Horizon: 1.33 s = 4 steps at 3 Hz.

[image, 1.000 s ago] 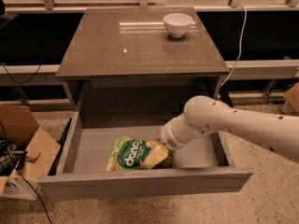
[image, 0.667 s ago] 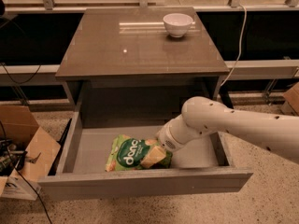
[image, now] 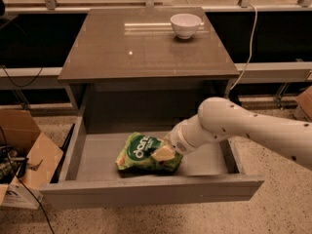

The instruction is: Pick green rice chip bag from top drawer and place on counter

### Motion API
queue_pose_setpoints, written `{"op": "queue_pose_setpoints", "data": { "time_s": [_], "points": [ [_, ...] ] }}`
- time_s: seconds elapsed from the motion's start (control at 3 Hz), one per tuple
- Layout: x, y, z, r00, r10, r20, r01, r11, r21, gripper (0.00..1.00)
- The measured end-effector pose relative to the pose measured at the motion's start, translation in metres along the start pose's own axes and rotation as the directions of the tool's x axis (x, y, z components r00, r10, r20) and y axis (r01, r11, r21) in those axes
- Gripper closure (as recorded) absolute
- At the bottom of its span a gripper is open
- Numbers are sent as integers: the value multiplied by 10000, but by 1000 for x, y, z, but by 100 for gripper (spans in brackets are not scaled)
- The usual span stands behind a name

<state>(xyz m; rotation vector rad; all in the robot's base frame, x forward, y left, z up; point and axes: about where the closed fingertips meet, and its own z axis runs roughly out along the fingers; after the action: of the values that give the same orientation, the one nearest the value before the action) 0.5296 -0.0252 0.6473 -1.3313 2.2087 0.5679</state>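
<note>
The green rice chip bag is inside the open top drawer, near the middle front. My gripper reaches in from the right on a white arm. It is shut on the bag's right end, with one pale finger over the bag's face. The bag is tilted, its right end raised a little off the drawer floor. The counter is the glossy grey-brown top behind and above the drawer.
A white bowl stands on the counter at the back right. An open cardboard box with clutter sits on the floor left of the drawer. A white cable hangs at the right of the cabinet.
My gripper and the bag have moved together slightly up and towards the back of the drawer. The drawer and bowl have not moved.
</note>
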Motion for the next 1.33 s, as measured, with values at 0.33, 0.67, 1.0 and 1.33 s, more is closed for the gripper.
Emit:
{"op": "queue_pose_setpoints", "data": {
  "time_s": [0.33, 0.67, 1.0, 1.33],
  "points": [
    [-28, -12, -54, 9944, -142, 1045, 74, 9978, 655, 100],
    [-56, -26, -126, 9798, -529, 1927, 245, 9889, 1469, 100],
    [-94, -52, -206, 9681, -1147, 2227, 502, 9598, 2763, 100],
    [-132, -86, -279, 9636, -1592, 2149, 647, 9184, 3904, 100]
  ]
}}
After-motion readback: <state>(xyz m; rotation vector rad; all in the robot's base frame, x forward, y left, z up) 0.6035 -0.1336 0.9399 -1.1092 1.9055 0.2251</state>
